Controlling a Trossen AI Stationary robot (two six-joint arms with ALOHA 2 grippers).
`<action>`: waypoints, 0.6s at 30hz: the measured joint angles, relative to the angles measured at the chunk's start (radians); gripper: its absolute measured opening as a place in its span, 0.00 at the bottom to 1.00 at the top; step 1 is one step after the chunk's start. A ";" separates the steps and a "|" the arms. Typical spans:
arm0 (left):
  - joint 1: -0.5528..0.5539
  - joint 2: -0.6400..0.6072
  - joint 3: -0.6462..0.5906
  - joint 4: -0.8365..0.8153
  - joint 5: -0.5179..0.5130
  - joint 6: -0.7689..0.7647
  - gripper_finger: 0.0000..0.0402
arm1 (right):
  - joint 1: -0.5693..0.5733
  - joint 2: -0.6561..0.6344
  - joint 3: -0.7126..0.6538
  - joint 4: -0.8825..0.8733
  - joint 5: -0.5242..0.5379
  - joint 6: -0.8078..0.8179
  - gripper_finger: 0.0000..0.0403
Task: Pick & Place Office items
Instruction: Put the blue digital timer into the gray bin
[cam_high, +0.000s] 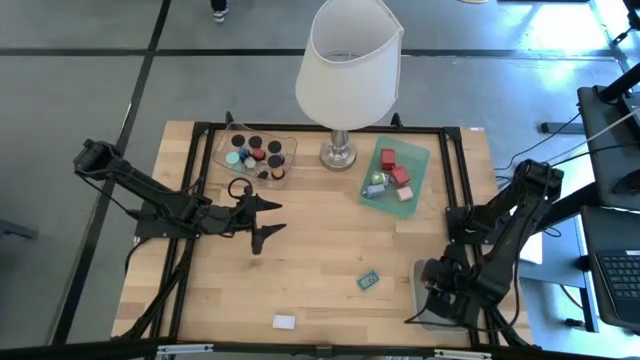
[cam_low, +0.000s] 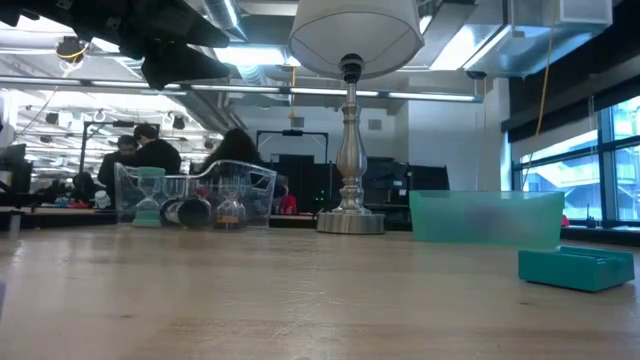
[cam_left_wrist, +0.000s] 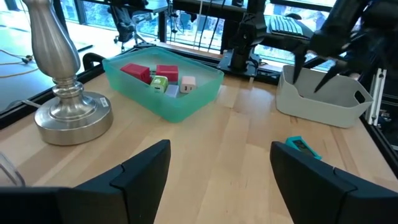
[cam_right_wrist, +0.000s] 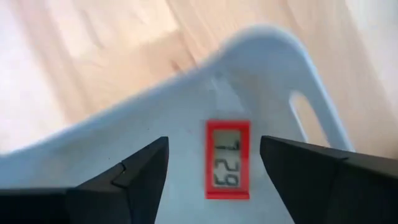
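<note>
Overhead, the right gripper (cam_high: 432, 300) is hanging over a pale grey bin (cam_high: 422, 272) at the table's near right corner, while the left gripper (cam_high: 268, 218) is waiting with fingers spread over bare wood, just in front of the clear tray (cam_high: 232, 143) of caps. A green tray (cam_high: 421, 158) of red blocks is sitting beside the lamp (cam_high: 345, 70). A teal tag (cam_high: 369, 281) and a small white block (cam_high: 284, 321) are still lying loose on the table.

Level with the table, only the left gripper is showing clearly; the teal tag (cam_low: 574, 268) is lying flat at the near right.

Through the left wrist camera, the fingers are standing wide apart, with the teal tag (cam_left_wrist: 301, 147) ahead and the grey bin (cam_left_wrist: 323, 102) beyond it.

Through the right wrist camera, the fingers are parted and gripping nothing; a flat red tag (cam_right_wrist: 227, 159) is lying on the bin floor between them. To finish this release well, the arm should probably be lifting straight up, fingers kept apart, clear of the bin wall.
</note>
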 joint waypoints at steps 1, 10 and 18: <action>0.000 0.000 0.000 0.000 -0.001 0.000 0.68 | -0.006 -0.005 0.021 -0.008 0.017 -0.030 0.64; 0.000 0.000 0.000 0.000 -0.015 0.000 0.68 | -0.078 -0.012 0.135 0.135 0.457 -0.441 0.64; 0.000 0.000 0.000 -0.002 -0.015 0.000 0.68 | -0.217 0.008 0.135 0.290 0.365 -0.629 0.66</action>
